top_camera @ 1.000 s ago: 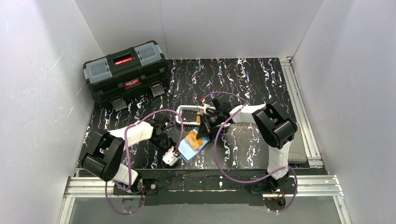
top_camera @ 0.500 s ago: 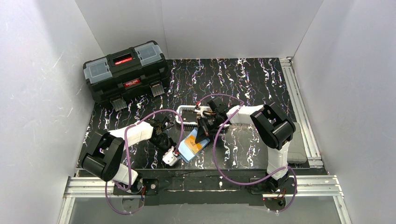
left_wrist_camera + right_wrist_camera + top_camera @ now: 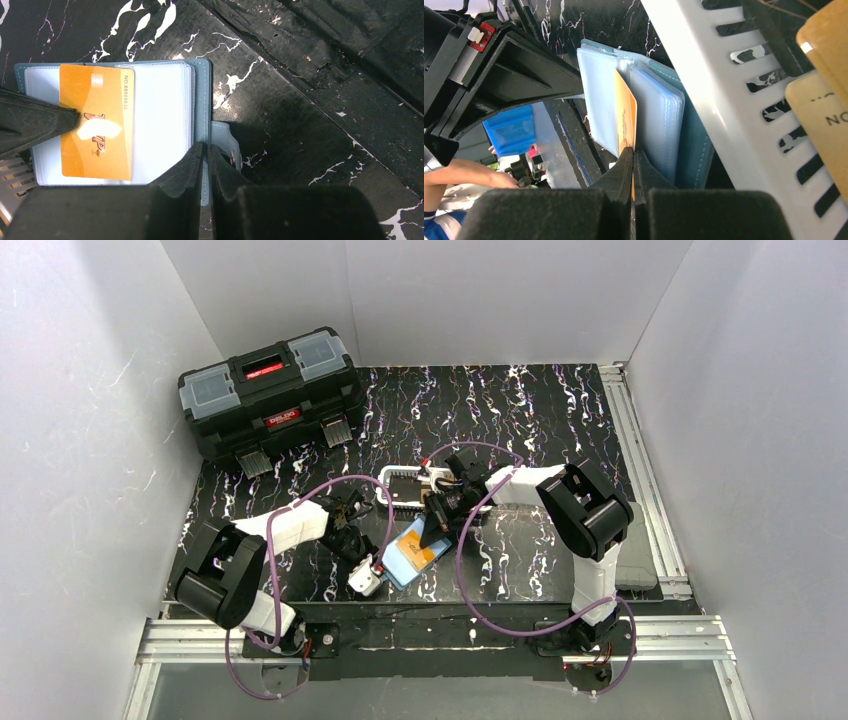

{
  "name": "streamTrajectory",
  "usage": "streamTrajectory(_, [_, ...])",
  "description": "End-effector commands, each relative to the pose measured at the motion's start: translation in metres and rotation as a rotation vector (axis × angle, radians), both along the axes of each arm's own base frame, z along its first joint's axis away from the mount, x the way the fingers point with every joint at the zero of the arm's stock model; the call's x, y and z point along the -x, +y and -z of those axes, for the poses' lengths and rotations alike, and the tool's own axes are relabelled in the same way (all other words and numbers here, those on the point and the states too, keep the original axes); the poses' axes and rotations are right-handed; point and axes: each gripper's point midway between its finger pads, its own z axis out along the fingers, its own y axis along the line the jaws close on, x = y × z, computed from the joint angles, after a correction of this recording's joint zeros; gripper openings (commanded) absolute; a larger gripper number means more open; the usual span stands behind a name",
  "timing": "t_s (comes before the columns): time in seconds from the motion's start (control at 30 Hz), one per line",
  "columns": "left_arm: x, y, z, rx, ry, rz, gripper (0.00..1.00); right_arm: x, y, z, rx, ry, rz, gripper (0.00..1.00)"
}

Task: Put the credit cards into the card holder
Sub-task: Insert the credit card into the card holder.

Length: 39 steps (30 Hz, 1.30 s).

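Card one of the job, mid-insertion: your right gripper is clamped tight on one edge of the orange card, which lies across the clear sleeves of the open card holder. Your left gripper is pinched shut on the holder's teal cover edge, just beside the snap-button tab, bracing the booklet against the black marbled table.

From the right wrist, the card stands between two leaves of sleeves. Whether its leading edge has entered a pocket mouth or only rests between pages cannot be told. At least two more cards, a pale card among them, sit in the white mesh basket just behind the holder, so the task looks early.

The next move, as it appears, asks you to slide the card flat along the plane of the sleeve until it seats. Hold the left pinch firm so the holder does not skate. Only then let the right fingers part and back straight out, so the card isn't dragged with them
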Motion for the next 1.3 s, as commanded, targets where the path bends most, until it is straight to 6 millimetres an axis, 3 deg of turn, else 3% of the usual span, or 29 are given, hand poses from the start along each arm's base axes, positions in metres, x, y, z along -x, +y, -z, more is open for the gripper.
streamTrajectory(0.0, [0.007,-0.002,0.0,0.056,-0.101,0.166,0.06,-0.003,0.001,0.004,0.025,-0.014,-0.021,0.01])
streamTrajectory(0.6, [0.008,-0.003,0.0,0.062,-0.098,0.166,0.06,0.009,0.019,0.006,0.097,-0.09,-0.102,0.01])
streamTrajectory(0.8, [0.006,-0.004,0.0,0.068,-0.106,0.162,0.06,0.014,0.022,0.002,0.111,-0.146,-0.126,0.15])
streamTrajectory(1.27, [-0.003,-0.012,-0.001,0.106,-0.15,0.133,0.05,0.031,0.036,-0.007,0.1,-0.238,-0.22,0.24])
